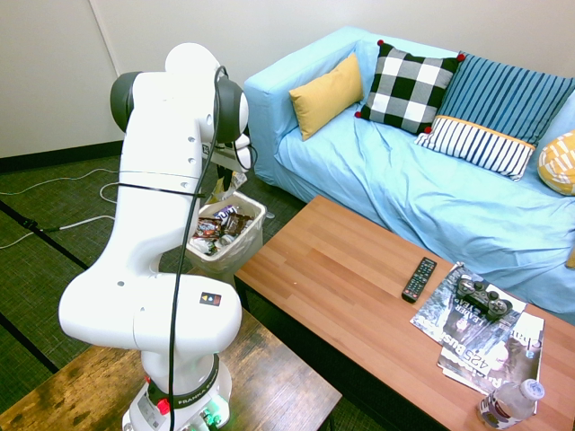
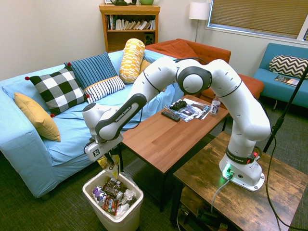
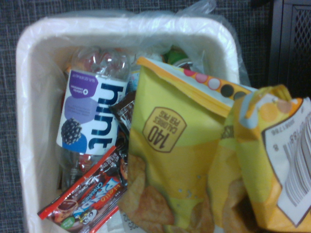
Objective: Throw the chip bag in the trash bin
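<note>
With the jaws (image 2: 109, 155) closed, pinches the crumpled yellow-and-white foil chip bag (image 2: 110, 167), leaving no visible gap between fingertips. Dangles the bag directly over the cream rectangular plastic trash bin (image 2: 126, 219), at near left as seen in the second exterior view; cannot tell whether touching the rubbish below.

Inside the bin, shows a clear plastic bottle with a purple-and-white label (image 3: 87, 116) and, beside it, a red-and-brown snack wrapper (image 3: 92, 194). Has a thin clear liner (image 3: 199, 12) spilling over the rim.

To the right of the bin, stretches away as a brown wooden bench (image 2: 156, 139), bearing at its far part a black remote (image 2: 170, 115), glossy printed magazines (image 2: 195, 113) with a black game controller (image 2: 178, 104) on top, and a clear bottle with a white label (image 2: 215, 107) at their right. Behind, at far left, spreads out as a light-blue covered sofa (image 2: 24, 147), lined with yellow, checkered and striped cushions (image 2: 57, 91).
</note>
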You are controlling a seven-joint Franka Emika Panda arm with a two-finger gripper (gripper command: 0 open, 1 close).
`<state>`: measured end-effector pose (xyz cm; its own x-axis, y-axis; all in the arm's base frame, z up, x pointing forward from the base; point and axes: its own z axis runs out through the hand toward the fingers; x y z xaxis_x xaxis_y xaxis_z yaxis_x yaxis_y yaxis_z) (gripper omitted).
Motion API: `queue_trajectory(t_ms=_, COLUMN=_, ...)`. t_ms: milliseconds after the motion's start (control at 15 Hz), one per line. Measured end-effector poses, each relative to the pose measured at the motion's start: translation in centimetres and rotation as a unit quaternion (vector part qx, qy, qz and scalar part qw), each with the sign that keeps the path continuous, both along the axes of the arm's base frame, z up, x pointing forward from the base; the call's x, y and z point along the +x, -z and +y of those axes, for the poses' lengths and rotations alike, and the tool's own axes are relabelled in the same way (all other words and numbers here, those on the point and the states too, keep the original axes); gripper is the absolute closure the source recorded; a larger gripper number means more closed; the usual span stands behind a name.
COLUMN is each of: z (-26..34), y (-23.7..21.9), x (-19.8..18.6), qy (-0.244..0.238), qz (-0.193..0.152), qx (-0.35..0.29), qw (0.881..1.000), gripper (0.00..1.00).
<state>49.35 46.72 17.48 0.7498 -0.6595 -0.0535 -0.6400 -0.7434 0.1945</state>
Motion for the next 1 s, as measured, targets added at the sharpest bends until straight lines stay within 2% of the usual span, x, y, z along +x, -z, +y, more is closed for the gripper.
queue_trajectory(t_ms=1000, z=0.6, y=0.0, x=1.1, qy=-0.004, qz=0.014, qx=0.009, qw=1.0, gripper=0.0)
